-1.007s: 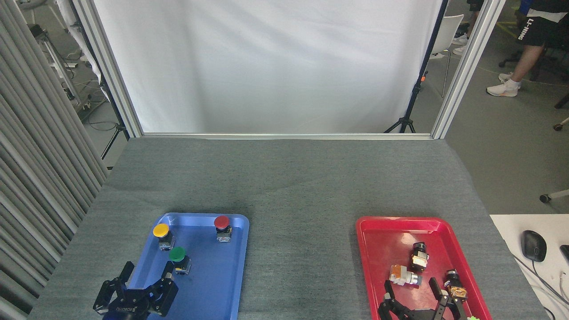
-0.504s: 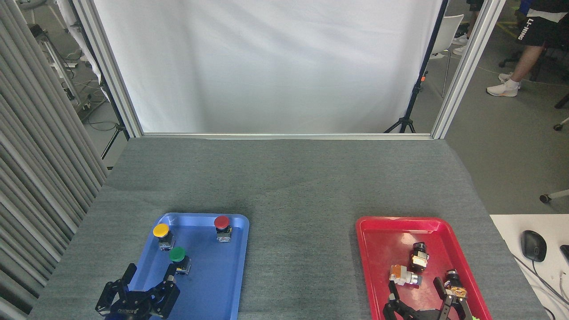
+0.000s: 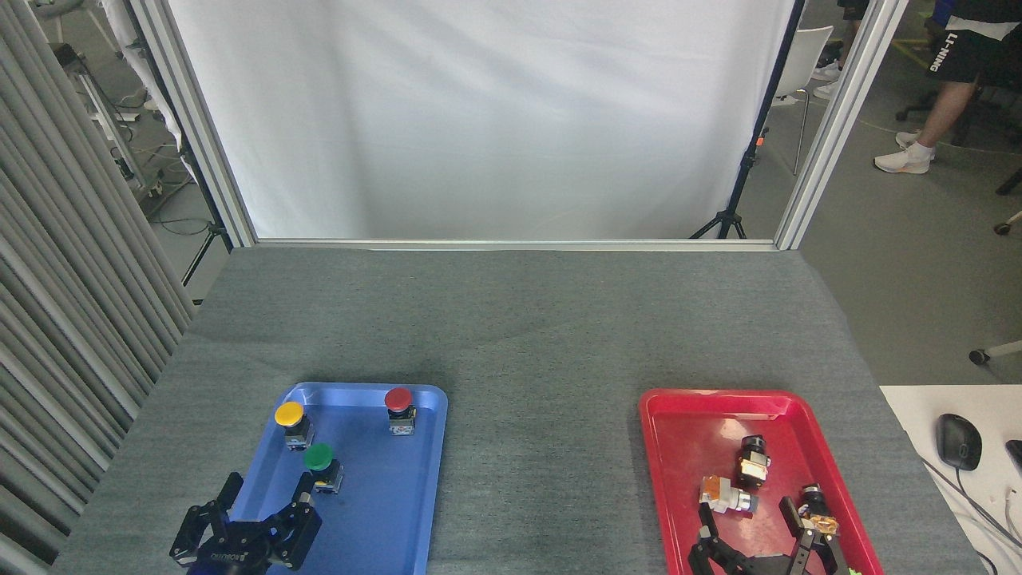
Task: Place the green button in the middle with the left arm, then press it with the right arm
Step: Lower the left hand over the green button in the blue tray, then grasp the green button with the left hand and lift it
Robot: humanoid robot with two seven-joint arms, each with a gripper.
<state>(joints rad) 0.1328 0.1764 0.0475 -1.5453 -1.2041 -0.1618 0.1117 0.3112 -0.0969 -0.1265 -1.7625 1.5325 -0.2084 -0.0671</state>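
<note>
Progress nil: green button [image 3: 318, 458] sits in blue tray [image 3: 383, 511], well left of the middle [image 3: 543, 447]. Your left gripper [image 3: 267, 495] spread wide just below button, empty. Right gripper [image 3: 750, 519] wide over red tray [image 3: 687, 431]. Grasp, move, press all remain.

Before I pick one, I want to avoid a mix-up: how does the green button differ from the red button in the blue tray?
The green button has a green cap; the red button has a red one. The green button stands near the tray's middle, close to the open left gripper; the red button stands at the far right corner of the blue tray, well away from it. Both stand upright, with round caps on dark bases.
</note>
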